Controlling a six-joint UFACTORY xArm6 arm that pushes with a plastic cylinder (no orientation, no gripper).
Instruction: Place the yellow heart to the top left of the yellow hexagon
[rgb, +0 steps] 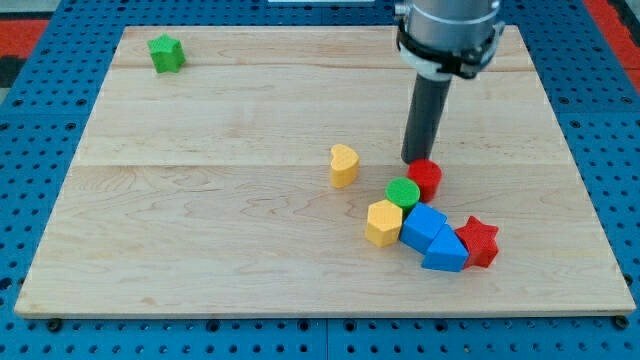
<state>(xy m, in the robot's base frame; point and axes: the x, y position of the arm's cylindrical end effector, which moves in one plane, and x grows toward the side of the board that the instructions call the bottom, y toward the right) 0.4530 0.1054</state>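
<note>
The yellow heart stands alone on the worktop, up-left of the yellow hexagon. Our tip touches the red cylinder; we have no fingers, only a rod.

heart upper left of hexagon, apart

Tool tip touches the red cylinder's top-left edge. Yellow heart stands apart, up-left of yellow hexagon. Green cylinder sits between hexagon and red cylinder on the surface.
</note>
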